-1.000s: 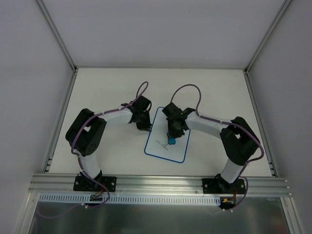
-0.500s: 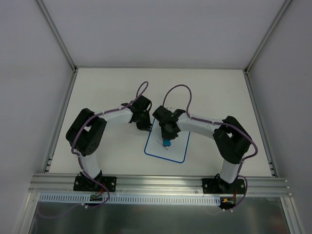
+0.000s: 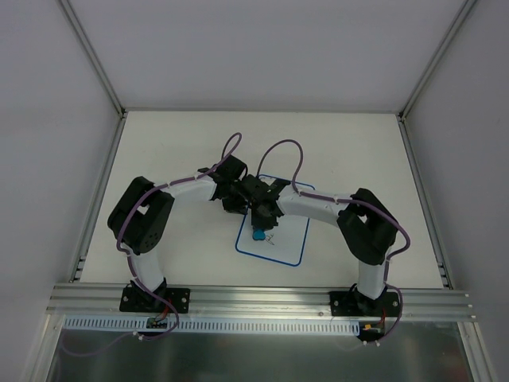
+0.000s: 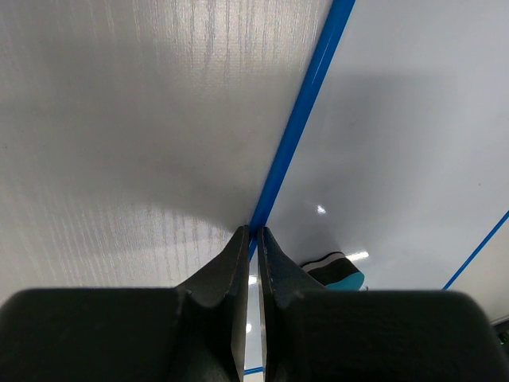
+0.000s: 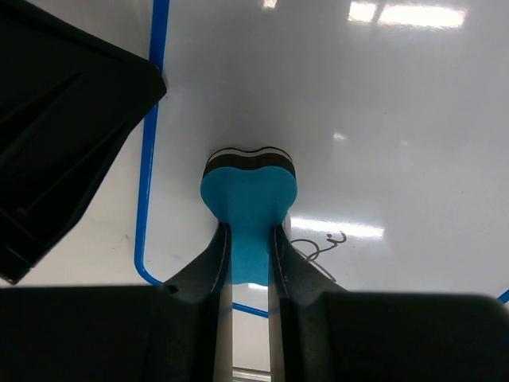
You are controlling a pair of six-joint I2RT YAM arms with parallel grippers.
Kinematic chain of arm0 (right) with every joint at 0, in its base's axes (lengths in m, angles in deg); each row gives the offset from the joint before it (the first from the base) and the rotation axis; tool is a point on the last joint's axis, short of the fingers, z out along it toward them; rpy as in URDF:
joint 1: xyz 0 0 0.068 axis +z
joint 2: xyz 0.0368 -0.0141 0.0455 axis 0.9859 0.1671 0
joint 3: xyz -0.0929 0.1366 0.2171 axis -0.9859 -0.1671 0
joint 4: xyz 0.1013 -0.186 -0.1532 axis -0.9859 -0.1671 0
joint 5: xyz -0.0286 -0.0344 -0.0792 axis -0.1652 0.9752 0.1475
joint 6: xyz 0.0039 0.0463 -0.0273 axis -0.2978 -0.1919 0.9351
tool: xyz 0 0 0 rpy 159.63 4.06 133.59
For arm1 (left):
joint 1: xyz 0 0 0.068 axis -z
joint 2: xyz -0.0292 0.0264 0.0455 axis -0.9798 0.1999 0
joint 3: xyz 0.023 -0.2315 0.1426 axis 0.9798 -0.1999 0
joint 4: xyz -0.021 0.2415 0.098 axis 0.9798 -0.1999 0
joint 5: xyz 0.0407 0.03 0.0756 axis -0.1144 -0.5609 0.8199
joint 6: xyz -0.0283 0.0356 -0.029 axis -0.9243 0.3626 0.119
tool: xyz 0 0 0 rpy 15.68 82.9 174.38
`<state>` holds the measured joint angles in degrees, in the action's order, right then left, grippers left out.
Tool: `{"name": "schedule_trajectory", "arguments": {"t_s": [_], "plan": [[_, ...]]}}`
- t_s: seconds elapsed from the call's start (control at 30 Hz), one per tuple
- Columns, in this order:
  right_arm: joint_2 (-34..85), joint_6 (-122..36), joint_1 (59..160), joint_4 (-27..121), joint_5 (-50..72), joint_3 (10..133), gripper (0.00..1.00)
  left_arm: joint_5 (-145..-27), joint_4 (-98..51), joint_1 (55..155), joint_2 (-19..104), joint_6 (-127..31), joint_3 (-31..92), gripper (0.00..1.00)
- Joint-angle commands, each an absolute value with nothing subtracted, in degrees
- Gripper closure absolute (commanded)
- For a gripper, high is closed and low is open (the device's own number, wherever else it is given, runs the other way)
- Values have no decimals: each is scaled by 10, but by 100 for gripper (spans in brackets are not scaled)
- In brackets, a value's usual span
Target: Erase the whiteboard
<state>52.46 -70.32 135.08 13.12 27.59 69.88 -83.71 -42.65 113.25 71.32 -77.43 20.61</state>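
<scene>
So the right hand is clamping the little blue foam eraser down on the flat white blue-edged whiteboard lying on the counter. The black scribble is sitting just beside the eraser, toward the board's near edge. The left hand, pinched shut, is pinning the board's left border.

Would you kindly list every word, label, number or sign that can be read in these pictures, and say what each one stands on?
There is no readable text in any view.
On the whiteboard: only a black scribble near its border, not letters or numbers.
On the blue eraser: no print shows.
On the small circuit boards at the arm bases: any marking is too small to read.
</scene>
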Motion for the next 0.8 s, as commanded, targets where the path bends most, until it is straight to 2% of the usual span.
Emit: {"name": "schedule_trajectory", "arguments": {"t_s": [0.0, 0.47, 0.77], "plan": [[554, -748, 1362, 134, 259, 711, 100, -818, -472, 1129, 740, -777, 199, 100], [545, -824, 1365, 132, 295, 694, 100, -820, -472, 1129, 740, -777, 199, 100], [544, -793, 1366, 37, 335, 695, 100, -818, -472, 1127, 733, -781, 194, 100]]}}
